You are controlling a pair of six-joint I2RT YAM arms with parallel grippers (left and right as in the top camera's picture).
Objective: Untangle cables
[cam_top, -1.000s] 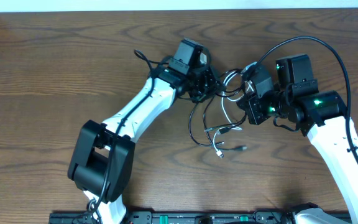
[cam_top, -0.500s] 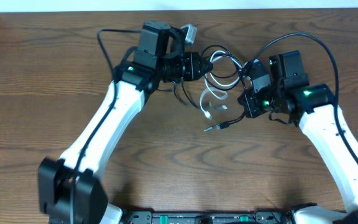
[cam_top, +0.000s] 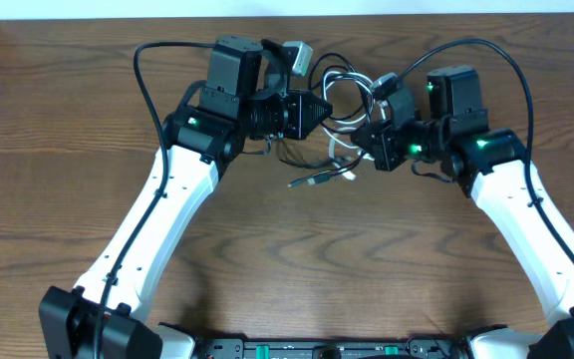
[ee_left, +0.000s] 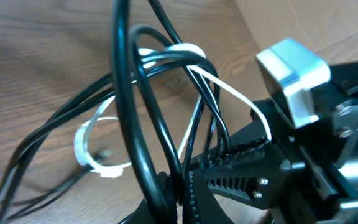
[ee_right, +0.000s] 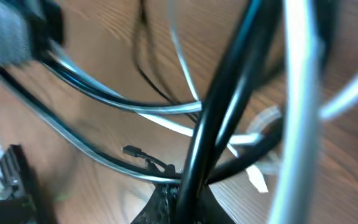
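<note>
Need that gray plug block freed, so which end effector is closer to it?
Right. The right end effector is closer to the gray plug block; the left end effector is farther, across the cables.

The cables (cam_top: pixel 347 95) bunch at the far middle of the table (cam_top: pixel 58 120), between the left gripper (cam_top: pixel 319 106) on their left and the right gripper (cam_top: pixel 367 140) on their right (both touching them). One plug (cam_top: pixel 307 182) lies just nearer.
</note>
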